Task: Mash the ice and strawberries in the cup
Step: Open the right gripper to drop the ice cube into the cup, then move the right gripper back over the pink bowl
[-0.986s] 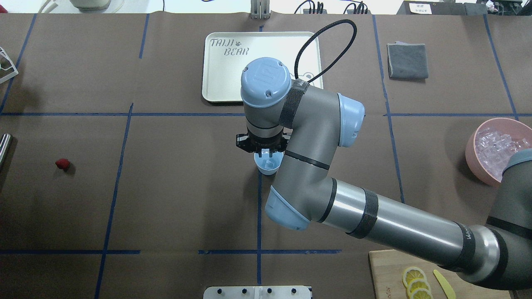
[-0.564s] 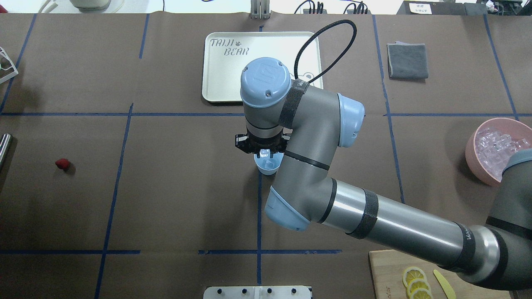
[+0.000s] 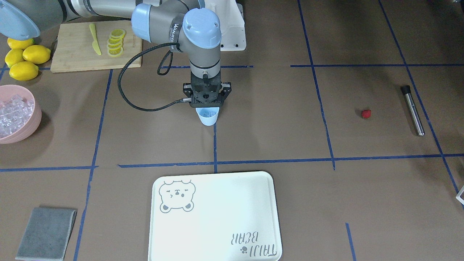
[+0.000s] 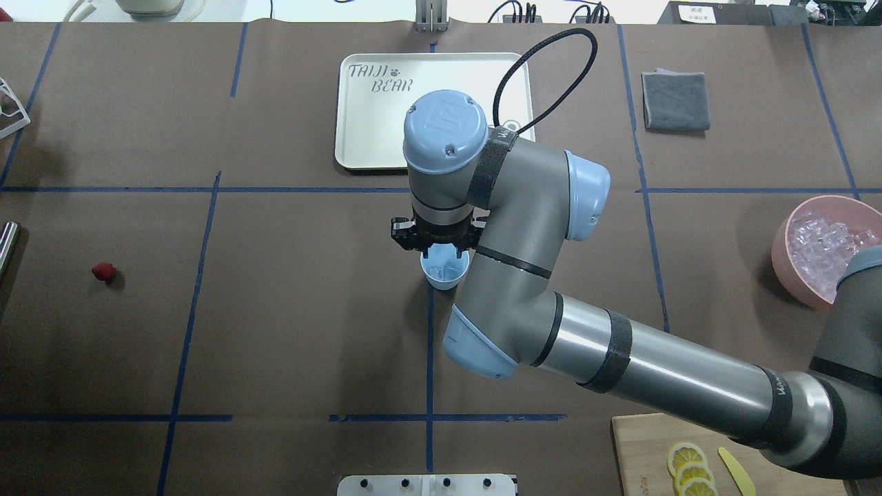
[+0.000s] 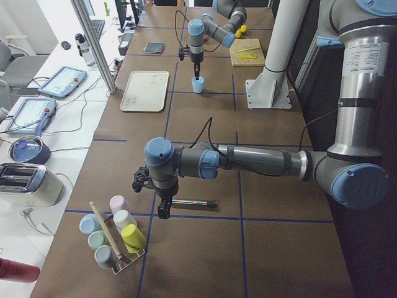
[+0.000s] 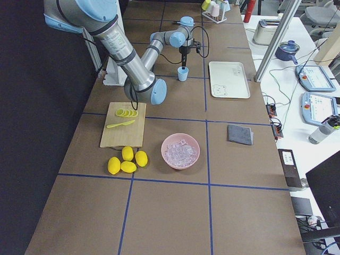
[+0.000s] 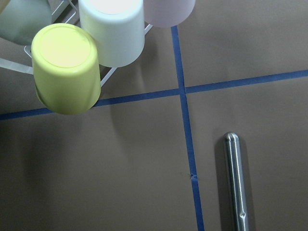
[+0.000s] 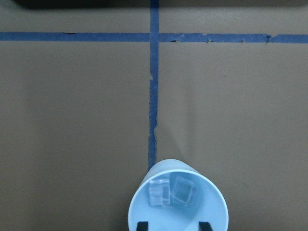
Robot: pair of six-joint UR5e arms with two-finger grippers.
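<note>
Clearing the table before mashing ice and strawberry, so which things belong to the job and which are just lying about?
For the job: cup, ice in it, strawberry, pink ice bowl, steel rod.
Lying about: tray, grey cloth, lemons, cutting board.

Bear-print tray, grey cloth, lemons, cutting board.

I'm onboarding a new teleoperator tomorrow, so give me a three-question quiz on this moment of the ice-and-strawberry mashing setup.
1. True or false: the strawberry is already inside the cup.
2. How many ice cubes lie in the cup?
3. The right gripper is: A) above the cup, jaws open; B) clamped on the strawberry; C) gripping the cup's rim.
Key: 1 false, the berry lies well apart from the cup; 2 two; 3 A.
</note>
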